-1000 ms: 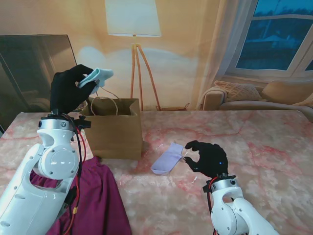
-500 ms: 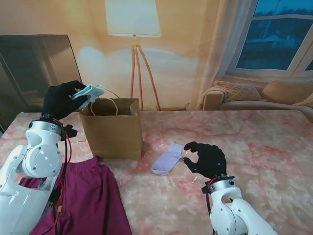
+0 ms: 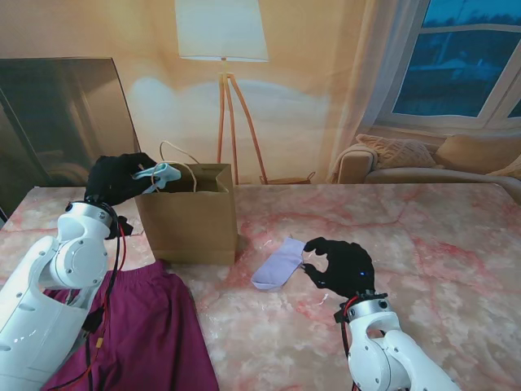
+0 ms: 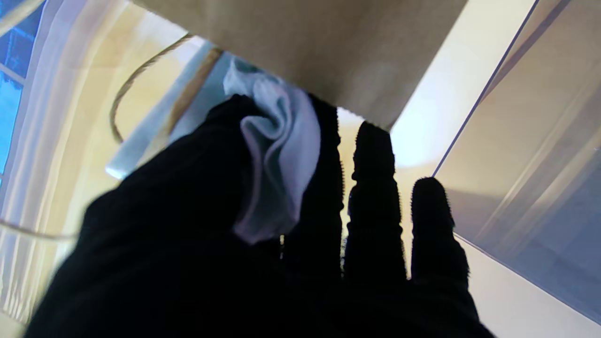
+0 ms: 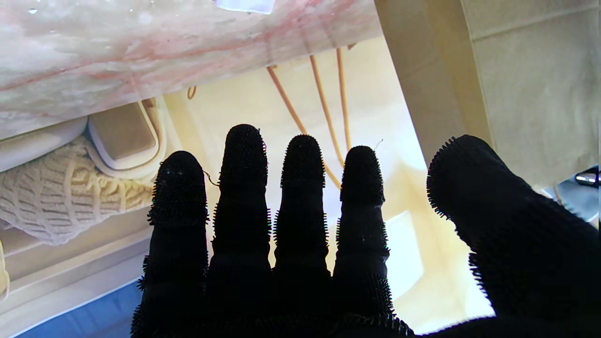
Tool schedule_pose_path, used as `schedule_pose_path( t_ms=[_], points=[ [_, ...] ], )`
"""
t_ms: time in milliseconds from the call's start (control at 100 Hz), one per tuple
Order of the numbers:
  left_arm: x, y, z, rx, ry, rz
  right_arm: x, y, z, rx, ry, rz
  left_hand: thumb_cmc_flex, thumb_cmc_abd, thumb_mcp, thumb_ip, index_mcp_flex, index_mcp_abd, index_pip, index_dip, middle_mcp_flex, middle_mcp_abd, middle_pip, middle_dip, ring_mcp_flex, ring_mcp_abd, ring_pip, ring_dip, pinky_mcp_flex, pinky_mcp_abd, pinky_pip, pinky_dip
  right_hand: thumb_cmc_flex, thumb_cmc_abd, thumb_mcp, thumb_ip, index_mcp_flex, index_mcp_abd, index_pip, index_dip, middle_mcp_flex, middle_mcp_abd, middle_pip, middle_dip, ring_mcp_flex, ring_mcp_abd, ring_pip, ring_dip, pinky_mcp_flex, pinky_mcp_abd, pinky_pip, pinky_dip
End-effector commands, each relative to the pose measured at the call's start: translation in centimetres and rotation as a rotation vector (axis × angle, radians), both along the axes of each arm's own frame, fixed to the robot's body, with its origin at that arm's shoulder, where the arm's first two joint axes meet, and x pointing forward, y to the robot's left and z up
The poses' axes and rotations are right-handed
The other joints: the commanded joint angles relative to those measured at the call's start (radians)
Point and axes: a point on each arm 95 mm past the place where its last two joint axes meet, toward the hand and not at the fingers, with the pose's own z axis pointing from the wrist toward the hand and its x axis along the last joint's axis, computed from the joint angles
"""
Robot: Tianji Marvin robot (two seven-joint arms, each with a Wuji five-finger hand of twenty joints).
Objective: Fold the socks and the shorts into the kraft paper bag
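Observation:
My left hand is shut on a pale blue sock and holds it at the left rim of the open kraft paper bag. The left wrist view shows that sock pinched between thumb and fingers beside the bag's wall. A second, lavender sock lies flat on the table to the right of the bag. Close to its right end hovers my right hand, fingers spread and empty. The maroon shorts lie spread on the table near me, on the left.
The pink marble table stretches right of the bag. Behind the table stand a floor lamp, a dark glass panel at the left and a sofa under the window.
My left hand has come down from high over the bag's left side to its rim, carrying the blue sock. The right hand and the lavender sock have stayed put.

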Motion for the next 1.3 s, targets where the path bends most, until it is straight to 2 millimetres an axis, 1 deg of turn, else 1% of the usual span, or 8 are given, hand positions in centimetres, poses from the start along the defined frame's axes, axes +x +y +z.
schedule_pose_path(
  t_ms=[0,230,310,410,730,930,1170,1290],
  points=[
    [0.3,-0.01,0.31,0.009,-0.012,-0.002,-0.25,0.16,-0.13,-0.002,0.007,0.009,0.047,0.008,0.028,-0.028,0.034,-0.113,0.048,-0.046,0.005,-0.064,-0.033,0.002,-0.045,-0.029,-0.017,-0.005,-0.013,-0.003,-0.002,0.025,-0.036,0.026,-0.017,0.052,-0.036,-0.02,-0.014,-0.01,-0.033,0.003,0.008,0.006,-0.023,0.003,-0.022,-0.009,-0.015,0.011,-0.013,0.022],
    [0.82,-0.26,0.61,0.057,-0.023,-0.003,-0.24,0.13,-0.19,0.0,0.014,0.009,-0.057,-0.081,0.17,-0.038,-0.007,0.004,-0.126,-0.254,-0.15,-0.066,-0.138,-0.159,-0.108,-0.043,-0.064,-0.038,-0.021,-0.008,-0.017,0.009,-0.034,0.026,-0.018,0.052,-0.035,-0.017,-0.014,-0.01,-0.033,0.004,0.008,0.006,-0.023,0.004,-0.021,-0.009,-0.015,0.011,-0.012,0.023],
    [0.87,-0.23,0.65,0.064,-0.025,-0.005,-0.21,0.12,-0.17,0.0,0.014,0.009,-0.145,-0.053,0.253,0.002,-0.049,0.058,-0.265,-0.247,-0.266,-0.063,-0.119,-0.388,-0.147,-0.047,-0.094,-0.061,-0.029,-0.012,-0.028,0.002,-0.034,0.025,-0.017,0.052,-0.035,-0.017,-0.014,-0.01,-0.033,0.005,0.008,0.007,-0.023,0.005,-0.022,-0.009,-0.016,0.011,-0.011,0.024],
    [0.87,-0.17,0.69,0.062,-0.017,-0.008,-0.17,0.12,-0.15,0.001,0.014,0.009,-0.19,-0.038,0.256,0.032,-0.126,0.106,-0.365,-0.282,-0.386,-0.031,-0.166,-0.455,-0.211,-0.047,-0.152,-0.102,-0.057,-0.017,-0.063,-0.013,-0.035,0.025,-0.018,0.052,-0.032,-0.014,-0.012,-0.009,-0.034,0.004,0.008,0.007,-0.022,0.005,-0.021,-0.009,-0.016,0.012,-0.01,0.025],
    [0.67,-0.16,0.69,0.068,0.034,-0.021,-0.16,0.1,-0.2,0.002,0.014,0.009,-0.189,-0.027,0.234,0.033,-0.217,0.145,-0.444,-0.314,-0.542,-0.009,-0.198,-0.51,-0.277,-0.057,-0.231,-0.188,-0.086,-0.016,-0.135,-0.042,-0.037,0.025,-0.019,0.052,-0.031,-0.016,-0.013,-0.009,-0.034,0.003,0.008,0.008,-0.024,0.005,-0.021,-0.009,-0.016,0.011,-0.01,0.026],
    [0.68,0.0,0.84,0.166,0.053,-0.012,-0.15,0.18,-0.24,0.002,0.012,0.013,-0.212,-0.146,0.224,0.016,-0.198,0.154,-0.442,-0.309,-0.539,0.015,-0.185,-0.507,-0.282,-0.036,-0.232,-0.196,-0.078,-0.004,-0.142,-0.045,-0.038,0.026,-0.018,0.052,-0.029,-0.018,-0.012,-0.008,-0.033,0.005,0.008,0.007,-0.024,0.005,-0.021,-0.009,-0.016,0.011,-0.01,0.027],
    [0.98,0.02,0.7,0.211,0.075,0.001,-0.12,0.31,-0.36,0.005,0.015,0.016,-0.279,-0.213,0.267,-0.016,-0.254,0.101,-0.183,-0.031,-0.504,0.002,-0.087,-0.337,-0.272,-0.013,-0.173,-0.115,-0.065,-0.007,-0.116,-0.033,-0.037,0.028,-0.019,0.053,-0.024,-0.02,-0.01,-0.007,-0.031,0.004,0.007,0.007,-0.024,0.004,-0.022,-0.01,-0.016,0.012,-0.01,0.027],
    [0.98,0.07,0.64,0.23,0.101,-0.002,-0.13,0.29,-0.39,0.005,0.019,0.017,-0.284,-0.203,0.249,-0.017,-0.244,0.164,-0.37,-0.158,-0.57,0.025,-0.161,-0.401,-0.328,-0.01,-0.219,-0.148,-0.092,-0.012,-0.155,-0.048,-0.04,0.031,-0.021,0.053,-0.021,-0.021,-0.009,-0.006,-0.031,0.006,0.007,0.007,-0.024,0.004,-0.022,-0.01,-0.016,0.012,-0.01,0.027]
  ],
)
